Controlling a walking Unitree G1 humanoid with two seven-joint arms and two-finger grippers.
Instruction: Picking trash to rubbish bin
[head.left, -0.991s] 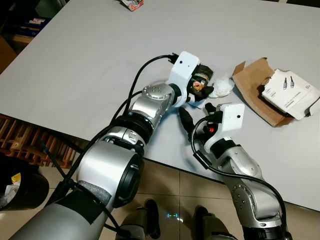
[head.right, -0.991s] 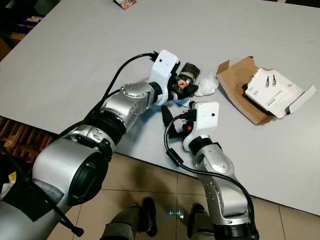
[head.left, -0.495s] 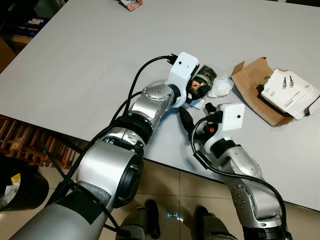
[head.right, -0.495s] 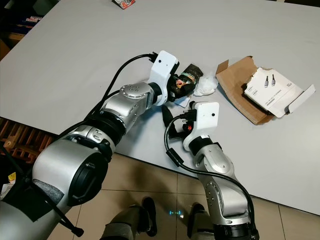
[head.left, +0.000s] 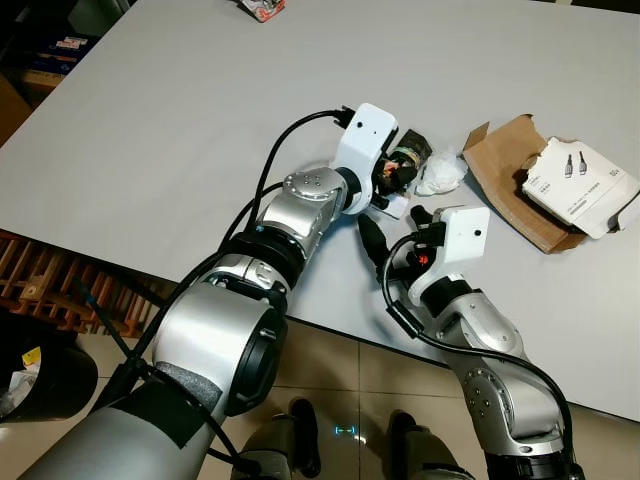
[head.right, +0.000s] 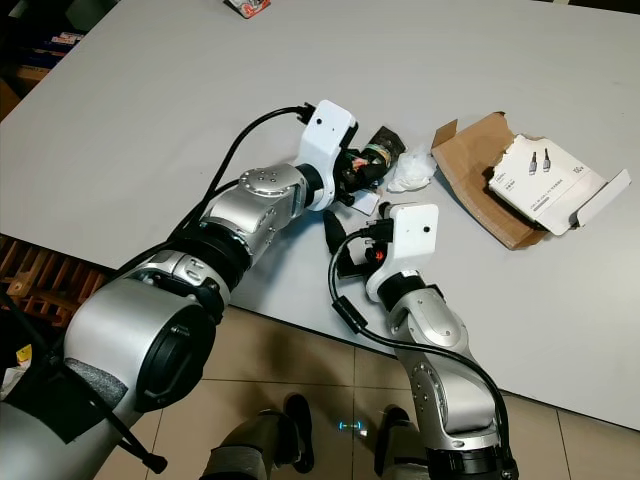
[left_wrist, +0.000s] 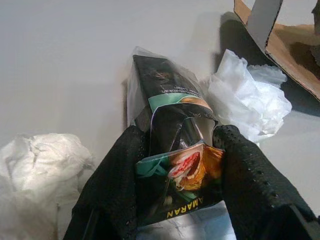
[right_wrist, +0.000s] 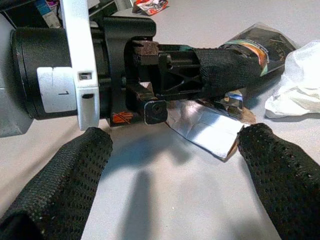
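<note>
Between left end effector (left_wrist: 175, 165) fingers (left_wrist: 112, 195), dark snack wrapper (left_wrist: 175, 145) lettered "AMARAN"

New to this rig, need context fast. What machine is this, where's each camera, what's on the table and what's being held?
It is a humanoid robot with two silver arms, each ending in a gripper of two black fingers. The two wide pictures come from its head, looking down at a grey table. The two close ones come from cameras on its wrists.

The left gripper is shut on a dark snack wrapper that lies on the table. The right gripper is open, low over the table just nearer the robot than the left one.

Beside the wrapper lies a crumpled white tissue, then an opened cardboard box with a white cable package in it. A small red wrapper lies at the far edge.
</note>
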